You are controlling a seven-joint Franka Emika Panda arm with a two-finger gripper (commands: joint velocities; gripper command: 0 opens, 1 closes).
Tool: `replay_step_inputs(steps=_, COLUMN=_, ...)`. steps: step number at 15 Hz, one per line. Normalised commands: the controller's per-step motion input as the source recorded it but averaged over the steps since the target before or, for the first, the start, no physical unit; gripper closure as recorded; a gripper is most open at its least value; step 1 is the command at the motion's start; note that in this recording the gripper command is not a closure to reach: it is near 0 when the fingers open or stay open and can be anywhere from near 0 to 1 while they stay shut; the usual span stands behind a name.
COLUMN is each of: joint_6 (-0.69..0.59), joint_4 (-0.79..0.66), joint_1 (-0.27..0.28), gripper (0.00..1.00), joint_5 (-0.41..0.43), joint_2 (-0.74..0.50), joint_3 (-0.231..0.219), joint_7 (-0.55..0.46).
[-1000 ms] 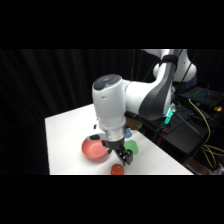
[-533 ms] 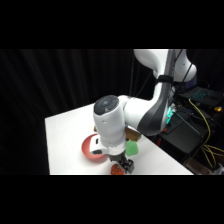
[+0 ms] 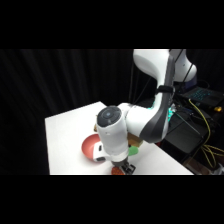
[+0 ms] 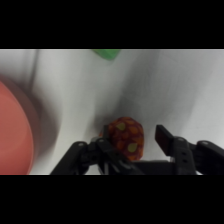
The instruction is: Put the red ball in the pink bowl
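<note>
The red ball (image 4: 127, 136), orange-red with yellowish specks, rests on the white table between my fingers in the wrist view. My gripper (image 4: 136, 144) is open around it: the left finger (image 4: 106, 149) is close against the ball, and the right finger (image 4: 166, 137) stands a little apart. The pink bowl (image 4: 17, 130) fills the left edge of that view. From the side, the gripper (image 3: 123, 168) is down at the picture's bottom edge with the ball (image 3: 117, 171) just showing under it. The bowl (image 3: 90, 147) lies just to its left, partly hidden by the arm.
A green block (image 3: 134, 150) lies right of the gripper, also visible as the green block (image 4: 106, 53) at the top of the wrist view. The side picture's bottom edge runs close to the ball. Dark equipment and cables (image 3: 200, 125) stand off the table at right.
The arm has swung forward and lowered, bringing the gripper down towards the table and around the ball. The bowl and block have not moved.
</note>
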Motion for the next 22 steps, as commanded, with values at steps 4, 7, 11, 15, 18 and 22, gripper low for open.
replay_step_inputs(steps=4, joint_6=0.09, joint_4=0.04, joint_1=0.026, gripper=0.89, joint_5=-0.067, joint_2=-0.02, joint_3=-0.015, joint_7=0.09)
replay_step_inputs(steps=7, joint_6=0.06, joint_4=0.03, joint_1=0.024, gripper=0.05, joint_5=-0.059, joint_2=-0.03, joint_3=-0.020, joint_7=0.09)
replay_step_inputs(steps=11, joint_6=-0.18, joint_4=0.00, joint_1=0.052, gripper=0.08, joint_5=-0.110, joint_2=-0.21, joint_3=-0.091, joint_7=0.18)
replay_step_inputs(steps=15, joint_6=-0.38, joint_4=-0.10, joint_1=0.018, gripper=0.07, joint_5=-0.172, joint_2=-0.51, joint_3=-0.089, joint_7=0.13)
replay_step_inputs(steps=18, joint_6=-0.39, joint_4=-0.09, joint_1=-0.048, gripper=0.07, joint_5=-0.163, joint_2=-0.47, joint_3=-0.046, joint_7=0.10)
replay_step_inputs(steps=22, joint_6=-0.20, joint_4=-0.04, joint_1=-0.150, gripper=0.07, joint_5=-0.126, joint_2=-0.28, joint_3=-0.038, joint_7=0.02)
